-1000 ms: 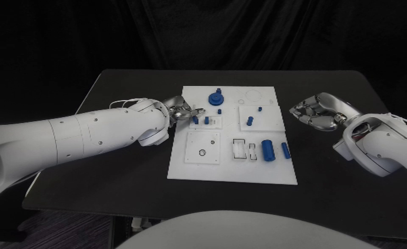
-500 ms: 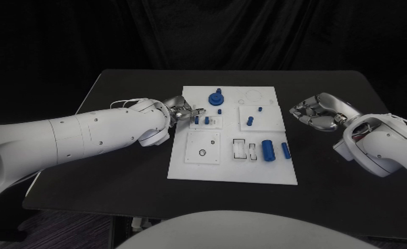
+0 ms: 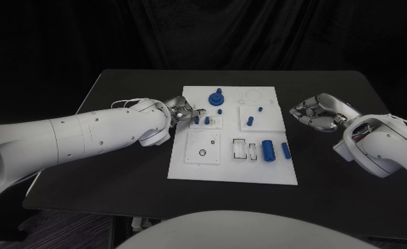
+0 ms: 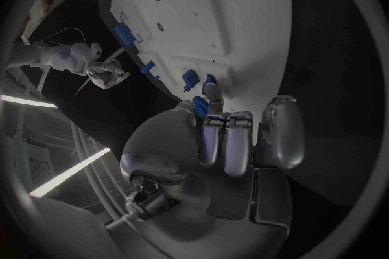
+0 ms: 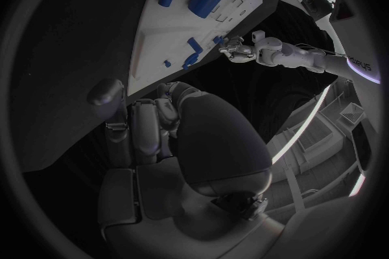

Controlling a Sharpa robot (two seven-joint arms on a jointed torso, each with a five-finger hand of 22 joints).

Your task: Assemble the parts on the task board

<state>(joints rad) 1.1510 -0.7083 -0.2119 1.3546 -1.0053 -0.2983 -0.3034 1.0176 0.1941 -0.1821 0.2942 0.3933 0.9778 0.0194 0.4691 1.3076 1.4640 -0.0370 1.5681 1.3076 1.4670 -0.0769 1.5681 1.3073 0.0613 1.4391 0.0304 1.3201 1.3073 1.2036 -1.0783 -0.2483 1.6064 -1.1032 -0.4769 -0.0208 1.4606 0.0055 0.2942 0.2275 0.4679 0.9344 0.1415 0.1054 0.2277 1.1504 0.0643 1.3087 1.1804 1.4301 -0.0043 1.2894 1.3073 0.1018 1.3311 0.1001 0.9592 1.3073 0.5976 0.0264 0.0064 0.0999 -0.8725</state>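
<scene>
At task board [image 3: 233, 166] left edge, left robot hand [image 3: 183, 111] is beside blue peg [image 4: 200, 106], empty; right robot hand [image 3: 312, 113] curled, empty.

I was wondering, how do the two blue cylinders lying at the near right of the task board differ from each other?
The thick blue cylinder is clearly wider than the thin blue cylinder. The thick one lies nearer the middle of the task board; the thin one lies beside it, nearer the board's right edge. Both are blue, lie flat and roughly parallel, and neither hand touches them.
</scene>
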